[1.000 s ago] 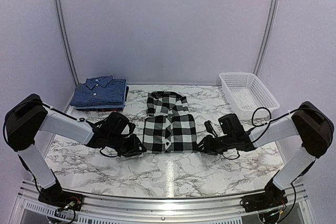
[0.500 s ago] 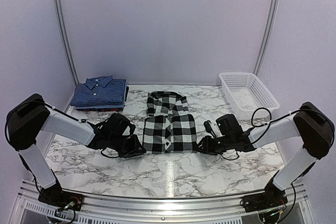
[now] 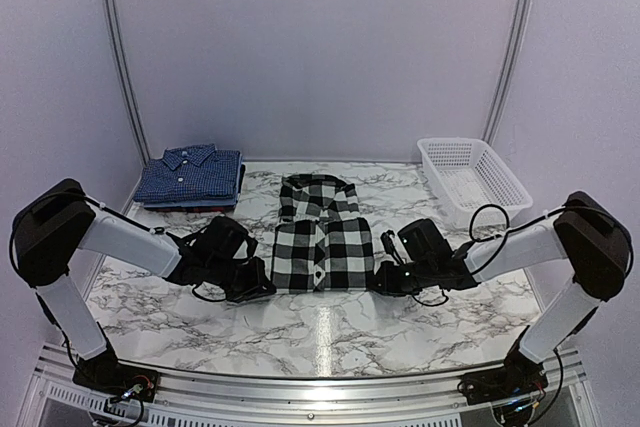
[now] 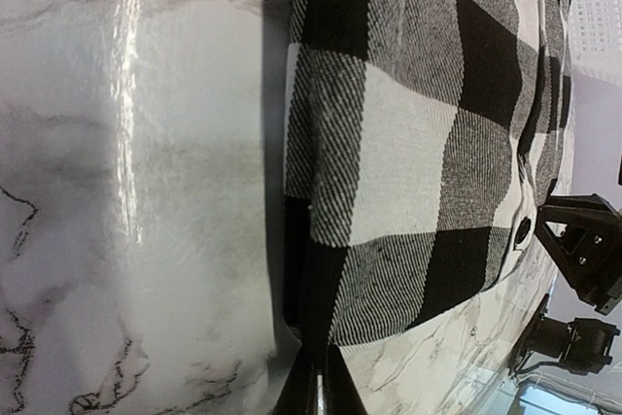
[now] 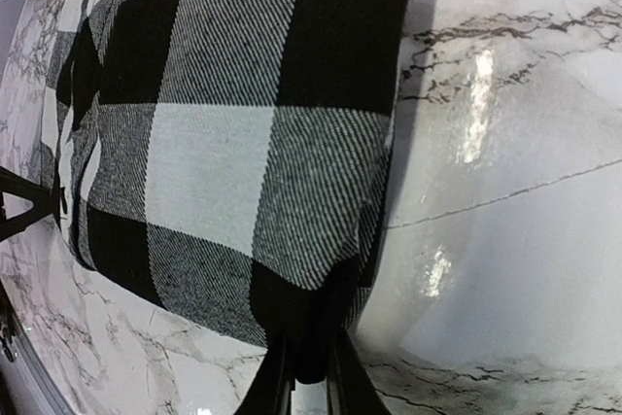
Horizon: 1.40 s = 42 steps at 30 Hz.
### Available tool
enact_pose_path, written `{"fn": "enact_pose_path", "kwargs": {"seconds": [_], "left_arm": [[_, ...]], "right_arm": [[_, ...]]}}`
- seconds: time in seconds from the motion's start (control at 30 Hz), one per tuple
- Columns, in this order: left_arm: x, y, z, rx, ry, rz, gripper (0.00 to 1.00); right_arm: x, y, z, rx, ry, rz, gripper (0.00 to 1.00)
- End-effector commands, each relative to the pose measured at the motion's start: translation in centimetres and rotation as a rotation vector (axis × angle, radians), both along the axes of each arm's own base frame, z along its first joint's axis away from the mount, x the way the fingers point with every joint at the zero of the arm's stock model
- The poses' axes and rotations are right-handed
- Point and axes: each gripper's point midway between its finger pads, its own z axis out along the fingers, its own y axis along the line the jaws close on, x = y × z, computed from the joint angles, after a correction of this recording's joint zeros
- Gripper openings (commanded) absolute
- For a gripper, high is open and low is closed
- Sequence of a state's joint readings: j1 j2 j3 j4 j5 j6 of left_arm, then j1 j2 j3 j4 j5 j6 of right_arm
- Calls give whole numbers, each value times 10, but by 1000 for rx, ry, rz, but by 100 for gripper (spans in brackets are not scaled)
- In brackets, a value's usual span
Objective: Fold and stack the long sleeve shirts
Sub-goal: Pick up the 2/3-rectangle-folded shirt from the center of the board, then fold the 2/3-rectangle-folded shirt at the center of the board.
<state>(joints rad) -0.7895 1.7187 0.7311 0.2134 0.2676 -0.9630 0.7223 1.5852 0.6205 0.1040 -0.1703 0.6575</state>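
The black-and-white checked long sleeve shirt (image 3: 323, 237) lies folded, collar away from me, in the middle of the marble table (image 3: 330, 332). My left gripper (image 3: 268, 287) is low at its near left corner, and in the left wrist view the fingers (image 4: 319, 391) are shut on the hem of the shirt (image 4: 408, 143). At the near right corner my right gripper (image 3: 380, 282) pinches a fold of the shirt (image 5: 243, 114) between its fingers (image 5: 309, 376). Dark blue long sleeve shirts (image 3: 190, 175) sit folded in a stack at the back left.
A white mesh basket (image 3: 472, 179) stands at the back right, beyond the right arm. Bare marble runs along the near edge in front of the shirt. White walls close in the table at the back and on both sides.
The right gripper has stayed at the shirt's near right corner and closed on it. The left gripper has closed on the near left corner without shifting much.
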Motion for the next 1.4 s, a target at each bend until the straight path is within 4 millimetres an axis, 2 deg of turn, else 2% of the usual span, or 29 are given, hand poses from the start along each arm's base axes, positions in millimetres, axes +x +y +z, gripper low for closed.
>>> {"fn": "enact_pose_path", "kwargs": {"seconds": [0.0, 0.07, 0.23, 0.33, 0.53, 0.7, 0.77, 0.83, 0.93, 0.97, 1.03, 1.1, 1.13, 1.23, 1.3, 1.33, 1.37], "left_arm": [[-2, 4, -7, 37, 12, 6, 0], [-2, 4, -2, 34, 0, 8, 0], [-5, 5, 16, 25, -36, 7, 0], [-11, 8, 28, 30, -61, 6, 0], [-32, 13, 65, 12, -142, 3, 0], [-53, 21, 97, -11, -195, 11, 0], [-54, 23, 115, -33, -223, 22, 0], [-44, 27, 137, -24, -279, 47, 0], [-12, 31, 160, -7, -313, 77, 0], [2, 30, 165, -21, -306, 77, 0], [38, 32, 168, 7, -325, 95, 0], [80, 28, 148, 25, -278, 90, 0], [108, 33, 141, 29, -266, 113, 0], [174, 31, 111, 51, -244, 121, 0], [206, 26, 83, 28, -193, 113, 0], [220, 21, 73, 5, -169, 112, 0], [227, 16, 62, -6, -149, 104, 0]], "right_arm": [[-2, -1, -8, -43, 30, -12, 6], [0, 1, -1, -34, 18, -12, 0], [-2, 5, 23, -3, -18, 0, 0], [-13, 9, 35, -20, -32, 19, 0], [-34, 14, 64, -7, -70, 26, 0], [-50, 21, 105, 39, -117, 14, 0], [-49, 24, 125, 63, -140, 9, 0], [-41, 28, 149, 72, -181, 5, 0], [-7, 37, 172, 60, -221, 8, 0], [10, 41, 177, 67, -232, 9, 0], [58, 44, 181, 88, -240, -2, 0], [108, 54, 174, 104, -246, -4, 0], [133, 57, 166, 110, -239, -10, 0], [200, 67, 129, 120, -196, -24, 0], [230, 73, 102, 127, -169, -29, 0], [244, 76, 95, 135, -163, -37, 0], [251, 76, 84, 134, -145, -46, 0]]}}
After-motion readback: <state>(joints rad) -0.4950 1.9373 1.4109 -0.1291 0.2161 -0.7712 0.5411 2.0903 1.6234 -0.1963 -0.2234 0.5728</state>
